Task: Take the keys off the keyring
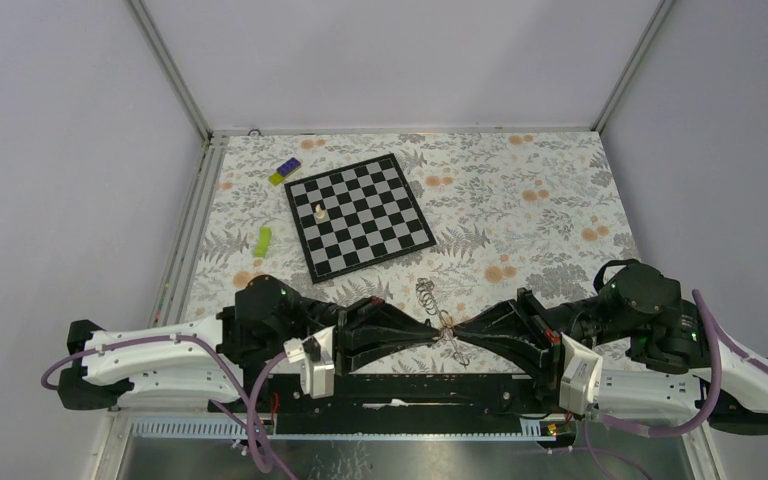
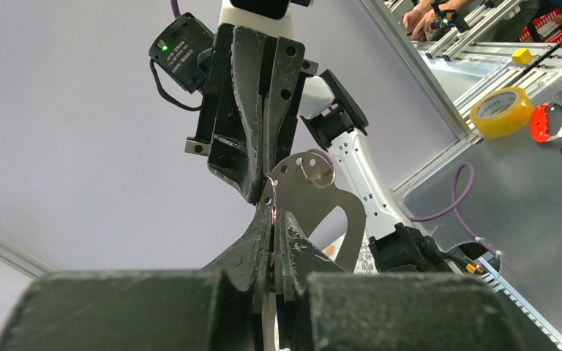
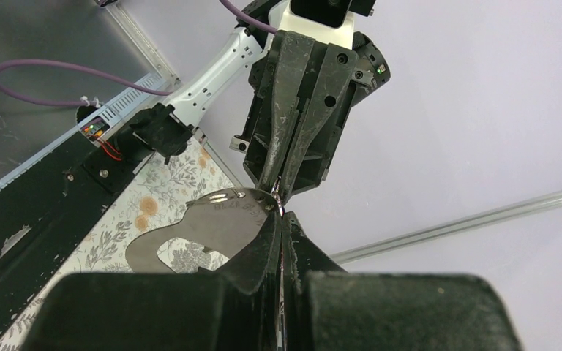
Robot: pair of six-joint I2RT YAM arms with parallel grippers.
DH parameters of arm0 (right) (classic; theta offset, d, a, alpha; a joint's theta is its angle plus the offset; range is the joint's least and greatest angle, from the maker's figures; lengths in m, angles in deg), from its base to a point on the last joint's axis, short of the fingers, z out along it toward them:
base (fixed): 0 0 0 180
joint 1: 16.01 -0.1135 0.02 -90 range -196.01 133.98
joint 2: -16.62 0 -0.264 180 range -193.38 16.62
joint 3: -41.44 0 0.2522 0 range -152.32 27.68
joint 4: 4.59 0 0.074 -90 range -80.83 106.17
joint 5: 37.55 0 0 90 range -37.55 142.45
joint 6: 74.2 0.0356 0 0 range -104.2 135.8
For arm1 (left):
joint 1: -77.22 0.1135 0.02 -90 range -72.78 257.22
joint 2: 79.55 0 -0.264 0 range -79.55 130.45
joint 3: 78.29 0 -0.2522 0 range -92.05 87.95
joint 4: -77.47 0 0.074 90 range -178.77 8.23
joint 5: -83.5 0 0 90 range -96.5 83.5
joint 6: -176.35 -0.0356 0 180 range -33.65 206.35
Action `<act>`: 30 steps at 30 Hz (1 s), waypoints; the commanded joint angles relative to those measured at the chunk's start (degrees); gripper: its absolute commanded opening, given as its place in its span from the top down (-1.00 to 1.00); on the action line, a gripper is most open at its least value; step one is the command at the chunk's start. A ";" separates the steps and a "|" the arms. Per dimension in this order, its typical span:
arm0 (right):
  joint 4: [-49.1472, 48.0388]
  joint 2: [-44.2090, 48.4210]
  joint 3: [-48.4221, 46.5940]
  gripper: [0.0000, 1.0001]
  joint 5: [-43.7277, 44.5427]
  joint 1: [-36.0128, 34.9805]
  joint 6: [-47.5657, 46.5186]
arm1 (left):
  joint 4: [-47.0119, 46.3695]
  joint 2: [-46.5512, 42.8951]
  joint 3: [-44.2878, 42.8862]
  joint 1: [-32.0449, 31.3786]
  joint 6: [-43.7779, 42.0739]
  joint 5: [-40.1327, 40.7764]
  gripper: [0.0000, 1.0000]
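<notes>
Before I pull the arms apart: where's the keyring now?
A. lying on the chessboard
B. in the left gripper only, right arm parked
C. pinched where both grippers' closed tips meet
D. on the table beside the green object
C: the left gripper and right gripper meet tip to tip, both shut on the keyring.

Floral table (image 1: 520, 200) carries chessboard (image 1: 360, 213), green block (image 1: 263, 240), purple-yellow block (image 1: 284, 171).

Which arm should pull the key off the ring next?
Probably right. The left hand and right hand both pinch the keyring tip to tip, and the silver key dangles on the right hand's side.
</notes>
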 commanded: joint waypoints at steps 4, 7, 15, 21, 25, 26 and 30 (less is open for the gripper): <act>-3.93 1.38 -3.80 1.00 -3.50 -0.32 -1.20 | 2.28 -1.73 -2.01 -0.01 -3.31 -2.12 1.00; -4.22 1.37 -3.88 1.00 -3.99 -0.31 -1.06 | 3.00 -1.94 -2.12 -0.01 -3.92 -2.17 1.00; -6.01 -0.18 -3.59 1.00 -5.11 -0.31 -0.41 | 5.21 -1.82 -3.08 -0.06 -5.28 -2.48 1.00; -7.72 -1.58 -2.49 1.00 -4.43 -0.31 0.12 | 5.88 -1.08 -3.52 -0.05 -5.31 -2.13 1.00; -9.47 -1.80 -1.79 1.00 -4.34 -0.34 1.09 | 6.51 -0.62 -3.98 -0.01 -5.10 -1.92 1.00; -9.43 -1.91 -1.79 1.00 -4.34 -0.31 1.20 | 6.60 -0.53 -4.09 -0.01 -5.09 -1.85 1.00; -9.39 -2.35 -1.62 1.00 -4.43 -0.37 1.90 | 6.70 -0.26 -4.17 -0.01 -5.10 -1.21 1.00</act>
